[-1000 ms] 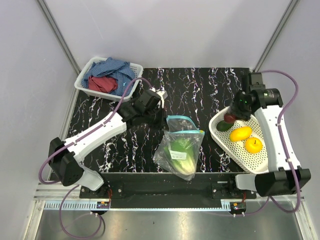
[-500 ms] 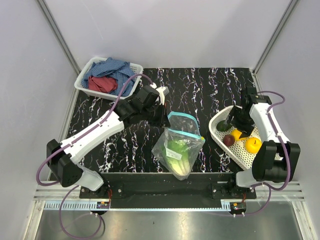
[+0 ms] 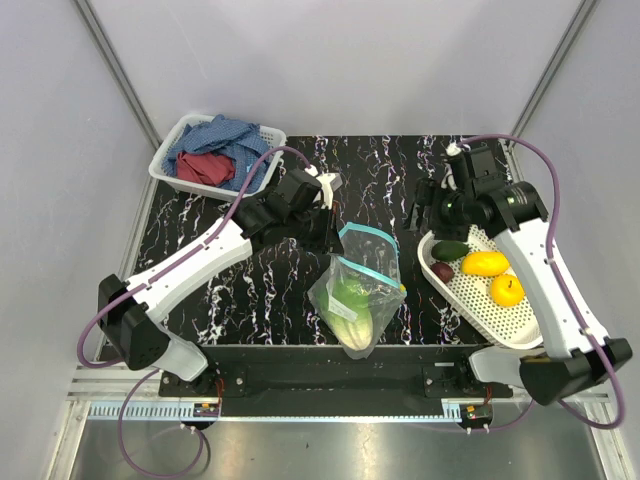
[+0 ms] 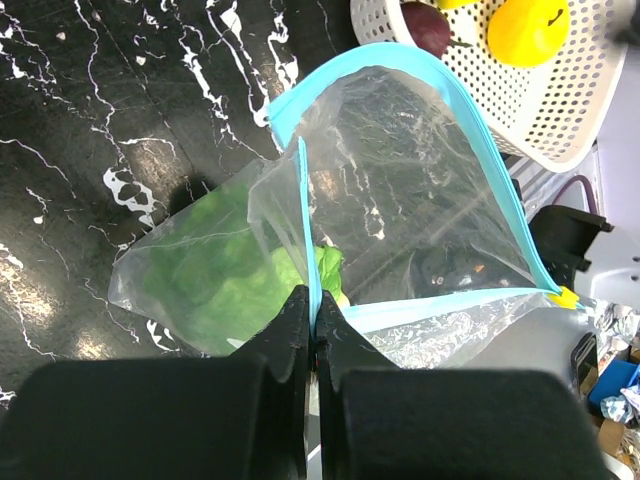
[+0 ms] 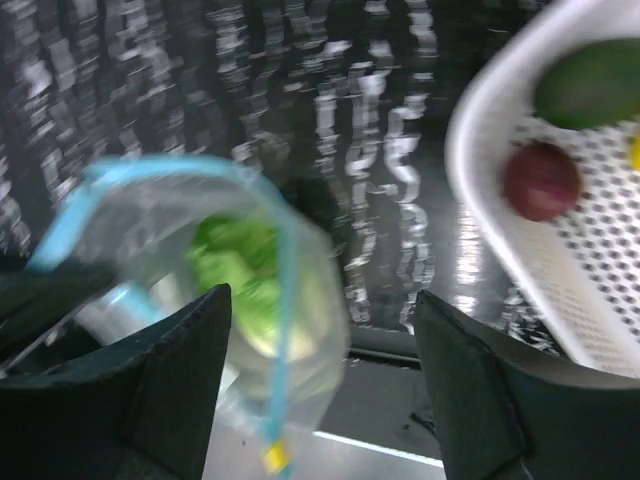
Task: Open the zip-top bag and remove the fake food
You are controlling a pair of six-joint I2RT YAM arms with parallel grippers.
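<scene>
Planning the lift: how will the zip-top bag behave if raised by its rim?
Probably floppy: the zip-top bag is thin crinkled film. Likely sags low, the lettuce lying at its closed end. Film might slip from the left gripper.

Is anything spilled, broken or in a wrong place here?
Nothing looks spilled or damaged. Only the lettuce sits inside the open zip-top bag, its rim pinched by the left pincer; the other toy foods lie in the white basket.
</scene>
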